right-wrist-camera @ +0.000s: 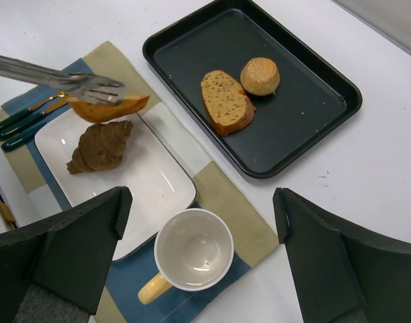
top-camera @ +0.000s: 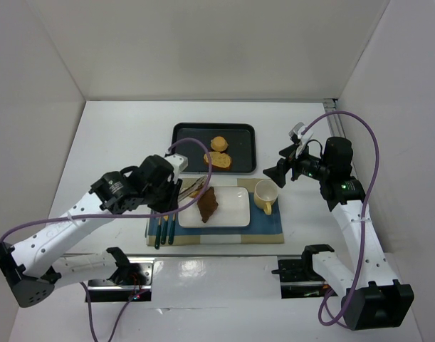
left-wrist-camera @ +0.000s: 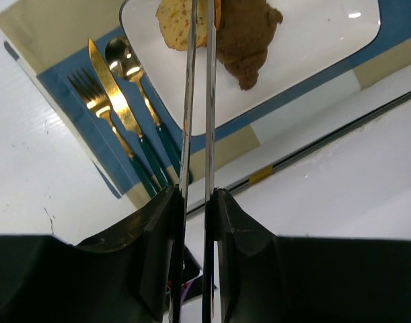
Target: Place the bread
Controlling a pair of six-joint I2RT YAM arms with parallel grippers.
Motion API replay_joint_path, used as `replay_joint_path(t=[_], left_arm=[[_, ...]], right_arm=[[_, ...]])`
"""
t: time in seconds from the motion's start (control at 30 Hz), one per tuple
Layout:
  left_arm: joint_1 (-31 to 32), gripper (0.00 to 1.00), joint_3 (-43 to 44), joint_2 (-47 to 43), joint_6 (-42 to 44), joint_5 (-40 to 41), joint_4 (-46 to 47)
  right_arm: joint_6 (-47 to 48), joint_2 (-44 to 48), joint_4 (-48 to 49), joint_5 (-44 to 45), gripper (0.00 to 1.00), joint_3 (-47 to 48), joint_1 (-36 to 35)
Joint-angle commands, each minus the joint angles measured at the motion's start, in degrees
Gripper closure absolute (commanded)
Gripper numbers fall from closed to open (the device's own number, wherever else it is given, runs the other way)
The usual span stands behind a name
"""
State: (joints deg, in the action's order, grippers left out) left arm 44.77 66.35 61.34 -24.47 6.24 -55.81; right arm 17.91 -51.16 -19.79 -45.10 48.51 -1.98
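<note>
Croissant blocks plate left, right half bare, cup alongside

Robotics lab cell: white enclosure walls, left arm, right arm bolted to table, staged placemat.

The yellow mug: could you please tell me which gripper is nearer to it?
Right. The right gripper hovers open close by the mug's right side; the left gripper, shut on tongs, is across the white plate.

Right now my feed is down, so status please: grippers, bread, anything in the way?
Left gripper shut on tongs. Right gripper open, empty. Bread slice in tongs, over plate corner. Brown croissant on plate beside it, close.
</note>
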Motion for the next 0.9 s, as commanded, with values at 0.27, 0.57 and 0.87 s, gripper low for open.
replay_joint_path(t=[0.27,0.57,0.87], left_arm=[[3.04,1.00,-2.36,-3.42,-4.54,3.96,-5.88],[3.04,0.66,-2.89,-2.81,-4.01,2.64,-6.41],[3.04,0.43,-1.84,-4.56,-3.48,1.41,-5.80]], right_arm=[[0.72,0.00,-0.07,-1.13,0.00,2.11,0.22],[0.72,0.00,-0.07,-1.13,0.00,2.11,0.22],[0.72,0.00,-0.07,-1.13,0.00,2.11,0.22]])
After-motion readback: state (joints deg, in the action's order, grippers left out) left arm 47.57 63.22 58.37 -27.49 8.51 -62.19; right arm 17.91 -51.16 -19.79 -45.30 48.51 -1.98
